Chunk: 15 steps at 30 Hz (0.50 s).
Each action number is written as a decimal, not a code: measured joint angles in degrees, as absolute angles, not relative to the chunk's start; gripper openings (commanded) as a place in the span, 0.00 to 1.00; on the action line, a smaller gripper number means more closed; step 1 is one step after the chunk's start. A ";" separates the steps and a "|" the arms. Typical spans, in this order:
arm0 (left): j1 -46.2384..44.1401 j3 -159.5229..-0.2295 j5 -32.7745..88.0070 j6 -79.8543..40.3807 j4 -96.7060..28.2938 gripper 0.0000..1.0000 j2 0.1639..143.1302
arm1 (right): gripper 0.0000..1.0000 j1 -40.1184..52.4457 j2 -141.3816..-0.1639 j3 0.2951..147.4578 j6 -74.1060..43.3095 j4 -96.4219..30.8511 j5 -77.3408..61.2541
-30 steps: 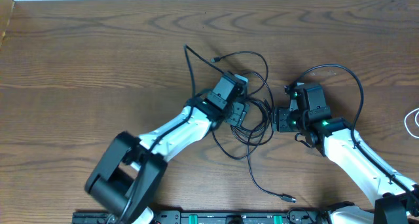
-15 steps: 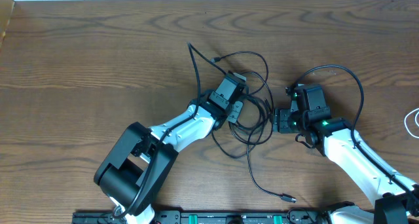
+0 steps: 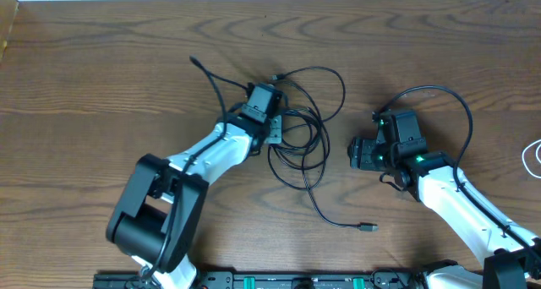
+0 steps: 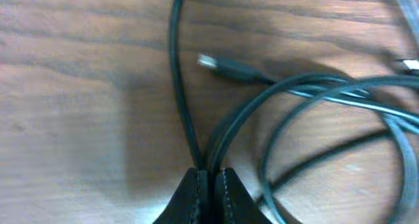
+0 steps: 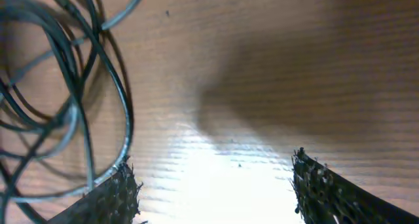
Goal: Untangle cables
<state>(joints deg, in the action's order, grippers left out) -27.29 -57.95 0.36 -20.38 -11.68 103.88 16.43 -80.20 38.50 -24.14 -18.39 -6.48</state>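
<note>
Left of the knot of black cables [image 3: 306,135], the wooden table [image 3: 76,95] lies bare out to its edge, with wide room there and along the far side. One loose end [image 3: 193,61] trails out of the knot toward that far left side. The left arm [image 3: 203,154] reaches up slantwise from the near edge. Its left gripper [image 4: 208,178] sits at the knot's left rim, fingertips pressed together with two black strands pinched between them. A small plug [image 4: 226,67] lies on the wood just ahead of it. Another strand runs from the knot toward the near edge and ends in a connector [image 3: 366,227] on open table. Just right of the knot, the right gripper [image 5: 216,185] is held low over the wood, jaws spread wide with nothing between them. A loop of the knot lies close by one finger [image 5: 111,194]; whether it touches I cannot tell. The right arm [image 3: 456,196] comes in from the near right corner. Well right of the knot, at the table's right edge, a bit of white cable [image 3: 532,158] shows.
</note>
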 measured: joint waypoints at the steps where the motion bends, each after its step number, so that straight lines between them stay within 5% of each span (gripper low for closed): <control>1: -27.09 -57.95 2.81 -20.25 -11.75 0.08 103.35 | 0.69 16.43 -80.20 38.50 -25.12 -17.39 -6.90; 15: -27.33 -57.95 20.49 -16.38 -11.75 0.08 101.56 | 0.58 16.49 -81.08 38.50 -28.03 -4.19 -16.49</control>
<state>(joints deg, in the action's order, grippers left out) -27.33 -57.95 20.49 -16.38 -11.75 101.56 16.49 -81.08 38.50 -28.03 -4.19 -16.49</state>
